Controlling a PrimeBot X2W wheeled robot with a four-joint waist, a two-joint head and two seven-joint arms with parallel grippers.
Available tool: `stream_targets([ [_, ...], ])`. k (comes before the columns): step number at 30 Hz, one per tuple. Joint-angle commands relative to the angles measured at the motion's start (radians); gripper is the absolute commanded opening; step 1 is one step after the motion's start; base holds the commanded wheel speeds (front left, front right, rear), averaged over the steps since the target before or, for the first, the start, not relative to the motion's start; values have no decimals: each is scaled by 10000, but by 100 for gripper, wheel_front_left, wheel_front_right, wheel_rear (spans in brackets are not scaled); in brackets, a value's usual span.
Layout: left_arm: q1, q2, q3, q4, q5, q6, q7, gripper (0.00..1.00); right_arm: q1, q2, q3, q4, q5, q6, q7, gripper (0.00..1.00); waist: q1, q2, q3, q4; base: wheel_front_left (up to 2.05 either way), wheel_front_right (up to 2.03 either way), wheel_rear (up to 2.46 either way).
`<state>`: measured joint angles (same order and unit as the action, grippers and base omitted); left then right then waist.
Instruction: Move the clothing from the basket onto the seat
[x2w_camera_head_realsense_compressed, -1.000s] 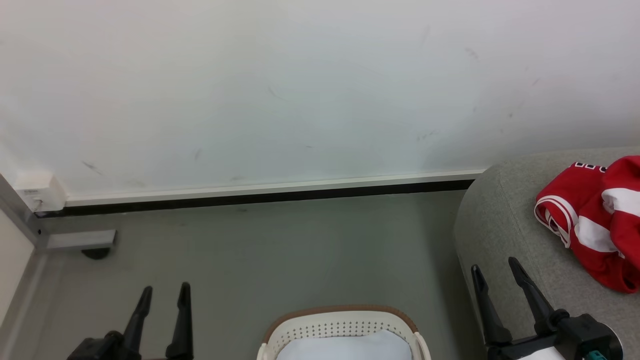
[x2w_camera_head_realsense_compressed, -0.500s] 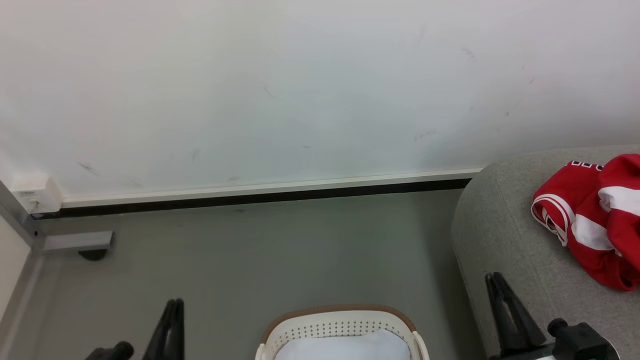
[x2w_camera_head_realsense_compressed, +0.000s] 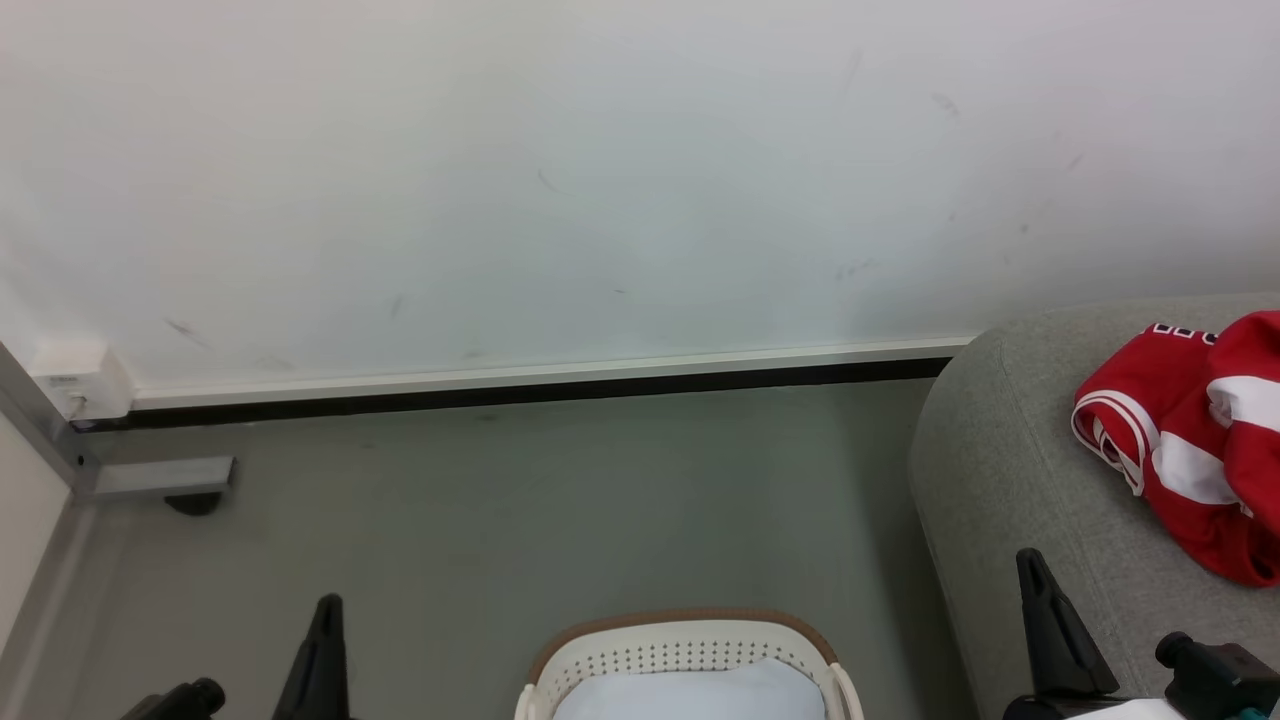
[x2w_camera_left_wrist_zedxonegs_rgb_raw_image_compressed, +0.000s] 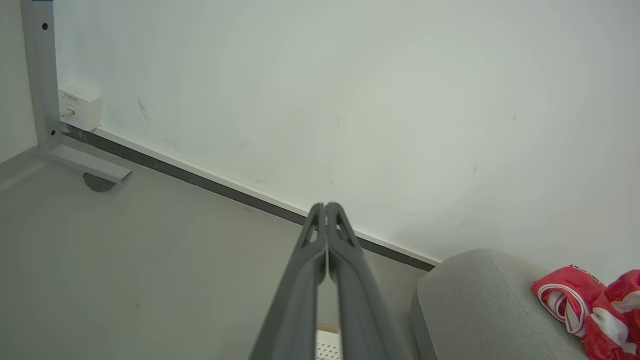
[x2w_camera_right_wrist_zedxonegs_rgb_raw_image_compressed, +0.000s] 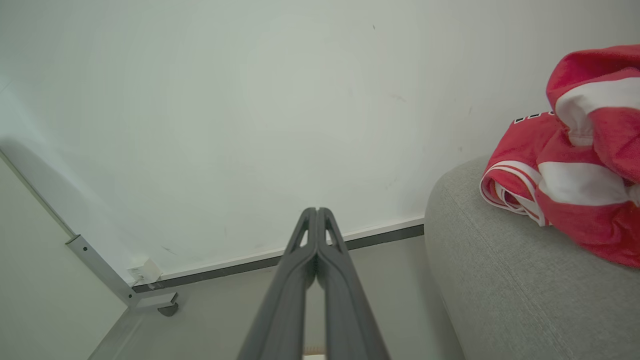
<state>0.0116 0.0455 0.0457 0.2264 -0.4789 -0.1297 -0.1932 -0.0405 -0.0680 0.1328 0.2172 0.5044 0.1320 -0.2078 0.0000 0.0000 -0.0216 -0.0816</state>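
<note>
You had the left gripper (x2w_camera_left_wrist_zedxonegs_rgb_raw_image_compressed: 326, 206) and right gripper (x2w_camera_right_wrist_zedxonegs_rgb_raw_image_compressed: 317, 211) closed and empty (apparently nothing left to carry): the red jersey (x2w_camera_head_realsense_compressed: 1180, 430) lay on the grey sofa (x2w_camera_head_realsense_compressed: 1000, 450), right of the basket (x2w_camera_head_realsense_compressed: 680, 617).

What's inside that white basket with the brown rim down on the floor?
A plain pale cloth lies inside the basket, filling the part in view. Anything under that cloth is covered, and the basket's near part is cut off by the picture's edge.
</note>
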Motion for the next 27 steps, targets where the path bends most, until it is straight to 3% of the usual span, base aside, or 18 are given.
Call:
stream_targets([
  [1, -284, 58, 60, -173, -627, 62, 144, 0, -312, -125, -93, -111, 602, -3, 93, 0, 0, 0, 4, 17, 0, 0, 0],
  [27, -579, 64, 265, -356, -4178, 280, 1093, 0, -515, -399, -409, 8, 4475, -8, 747, 0, 0, 0, 50, 200, 0, 0, 0],
])
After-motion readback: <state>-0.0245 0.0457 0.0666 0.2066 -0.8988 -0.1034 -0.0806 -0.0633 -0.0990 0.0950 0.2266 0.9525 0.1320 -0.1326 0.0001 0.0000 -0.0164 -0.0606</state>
